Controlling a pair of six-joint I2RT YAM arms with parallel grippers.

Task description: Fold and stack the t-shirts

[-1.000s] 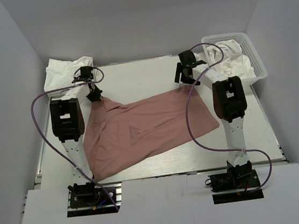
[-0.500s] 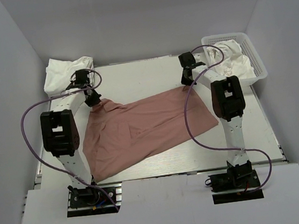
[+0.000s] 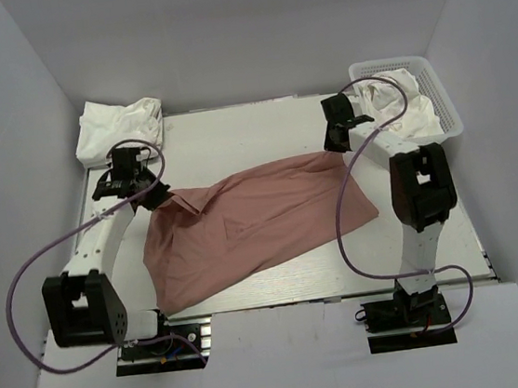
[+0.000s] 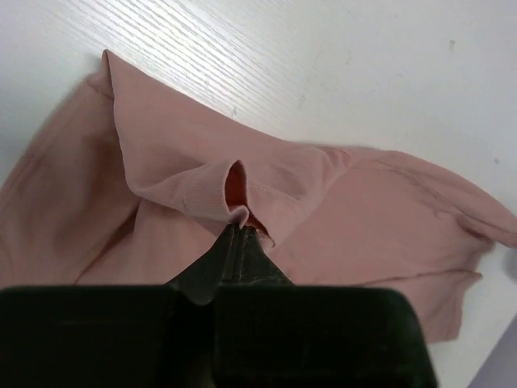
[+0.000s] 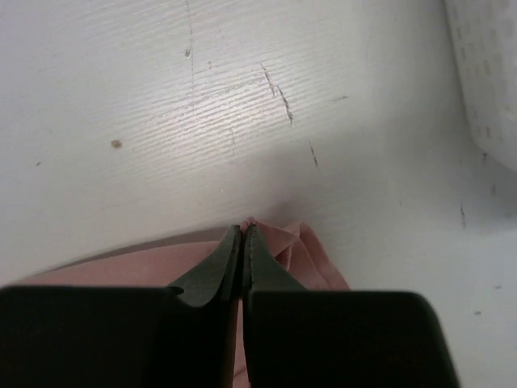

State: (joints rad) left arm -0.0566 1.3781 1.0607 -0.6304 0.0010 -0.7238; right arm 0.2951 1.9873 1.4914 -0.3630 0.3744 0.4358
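Our left gripper [image 4: 239, 234] and right gripper [image 5: 244, 236] are each pinched shut on a far edge of the soft dusty-pink cloth t-shirt [image 3: 262, 217] lying across the white wood-grain table [image 3: 233, 131], which we reckon is to pull it flat for folding.

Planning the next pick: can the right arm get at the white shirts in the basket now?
Likely yes for reach: the basket stands open-topped just beside the right gripper. But that gripper is shut on the pink t-shirt.

Bright, even light — soft shadows, sharp focus.
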